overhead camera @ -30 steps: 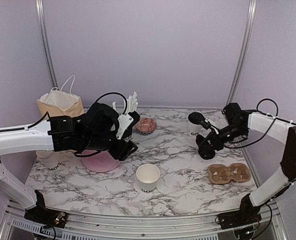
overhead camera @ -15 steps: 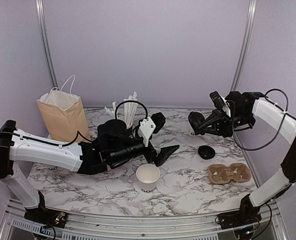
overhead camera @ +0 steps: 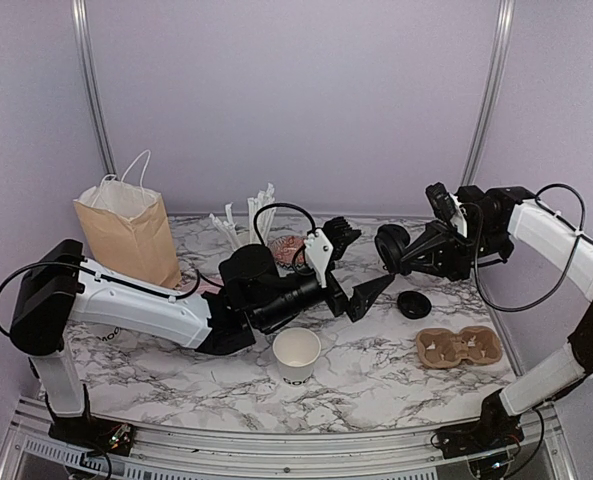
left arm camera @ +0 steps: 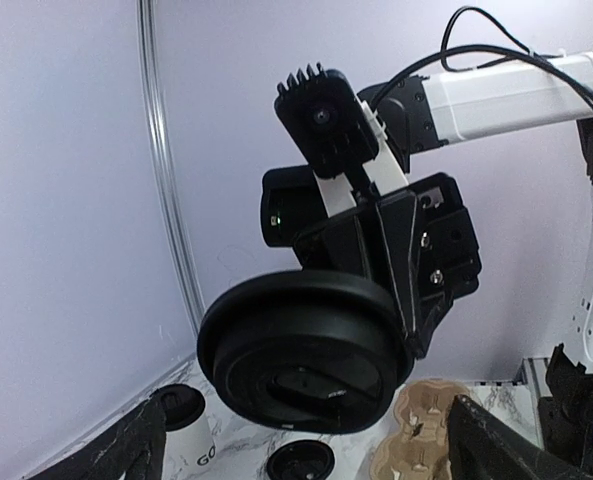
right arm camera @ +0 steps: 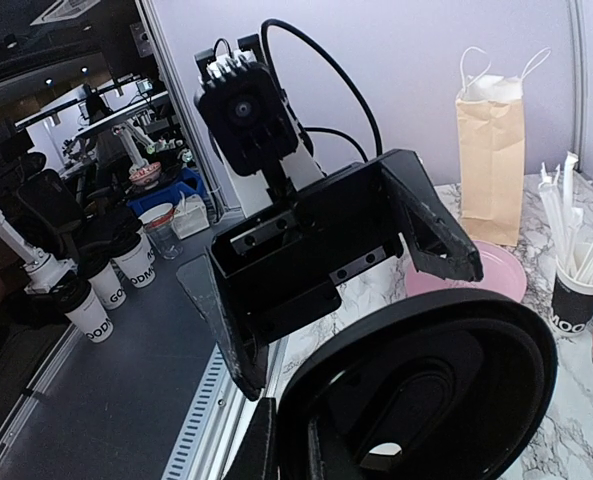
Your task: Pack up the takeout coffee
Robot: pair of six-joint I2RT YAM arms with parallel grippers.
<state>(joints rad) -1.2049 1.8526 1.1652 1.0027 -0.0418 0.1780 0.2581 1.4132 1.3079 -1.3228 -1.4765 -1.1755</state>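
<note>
The takeout coffee [left arm camera: 179,433], a white lettered cup with a black lid, stands on the table low on the left of the left wrist view. In the top view it is hidden behind the lid that I hold. My right gripper [overhead camera: 404,250] is shut on a loose black lid [overhead camera: 390,245] and holds it on edge above the table. That lid shows large in the left wrist view [left arm camera: 301,355] and the right wrist view [right arm camera: 431,400]. My left gripper [overhead camera: 356,268] is open and empty, its jaws spread just short of this lid.
An open white cup [overhead camera: 296,355] stands at the front centre. Another black lid [overhead camera: 413,303] lies on the marble. A cardboard cup carrier [overhead camera: 459,347] sits at the front right. A paper bag [overhead camera: 126,235], a cup of straws [overhead camera: 253,222] and a patterned bowl [overhead camera: 292,247] stand behind the left arm.
My left arm has swung right across the table, and its open jaws now face the held lid. My right gripper lifted from the table with a lid, then held almost still.
</note>
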